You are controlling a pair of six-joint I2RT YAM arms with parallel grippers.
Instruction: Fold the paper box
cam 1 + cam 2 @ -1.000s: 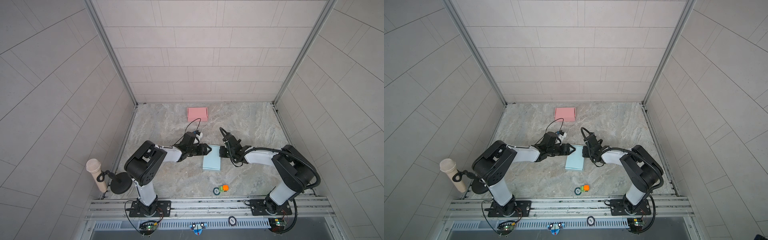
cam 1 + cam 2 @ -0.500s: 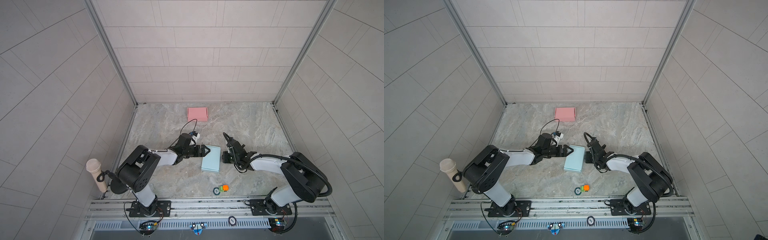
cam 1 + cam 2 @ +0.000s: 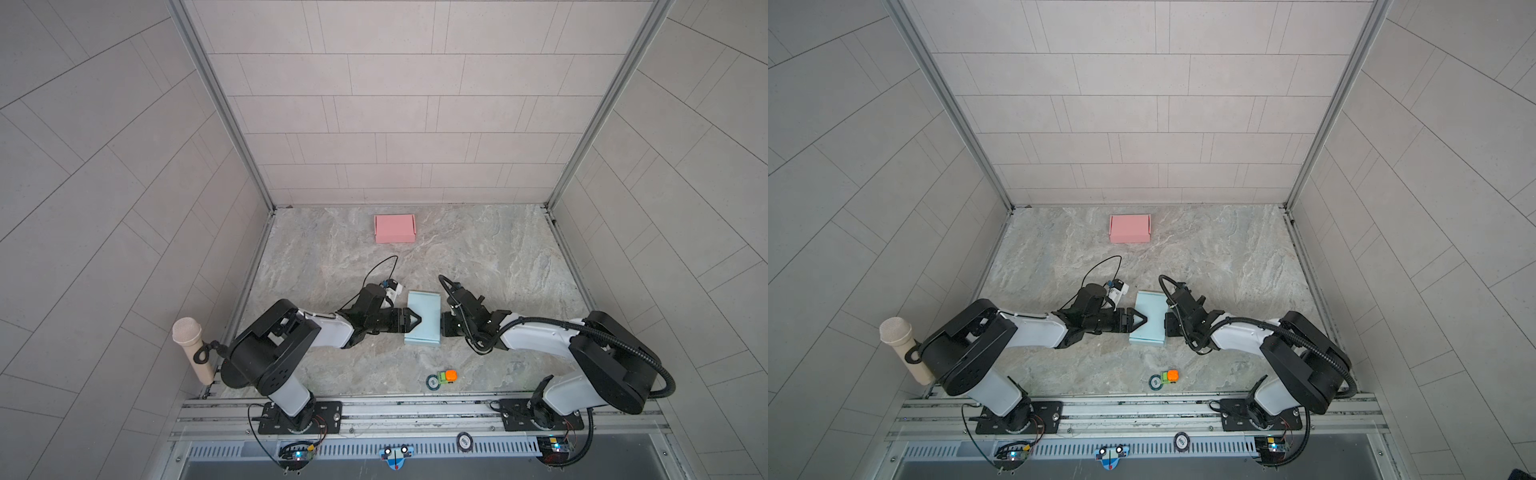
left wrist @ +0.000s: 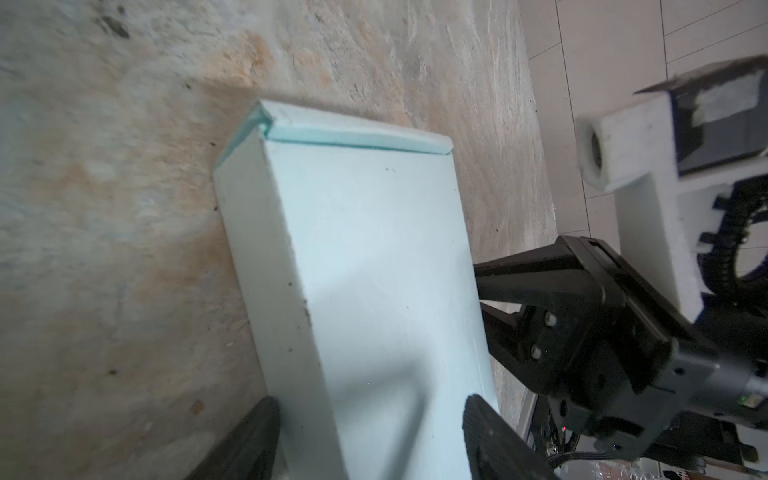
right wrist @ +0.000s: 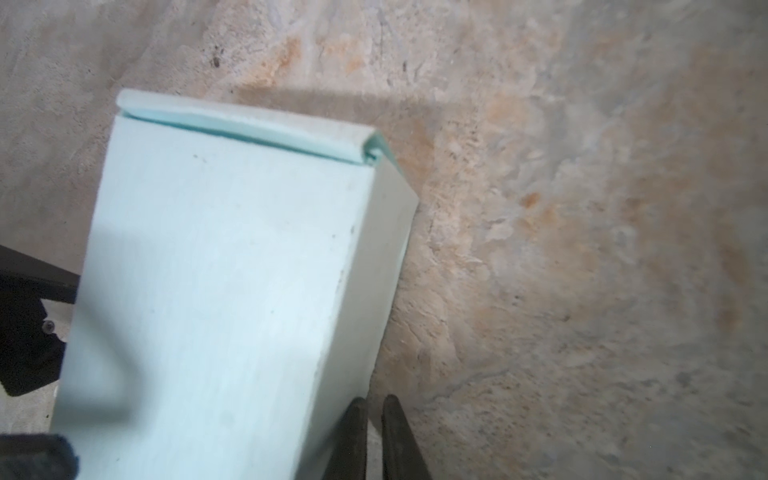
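Well, the blue box (image 3: 424,316) lies closed and flat in the middle of the table (image 3: 498,257), its long edges running away from the front rail (image 3: 415,409). My left pincer (image 3: 413,321) stands wide open astride the left long edge, one finger (image 4: 249,440) low by the side wall and the other over the lid; I cannot tell whether either presses. My right pincer (image 3: 444,328) is closed on nothing, its two fingers (image 5: 353,436) nearly together and just beside the right long wall. In both wrist views the far short edge shows a rolled lip where the lid meets the end wall, with a small gap at one corner. Bare marble lies open beyond the box and out to my right; behind it, well apart and near the back wall, sits the pink box (image 3: 395,228). I count two boxes, one orange toy (image 3: 448,376) with one dark ring (image 3: 433,381) touching it near the rail, and one microphone (image 3: 189,336) at the left side.
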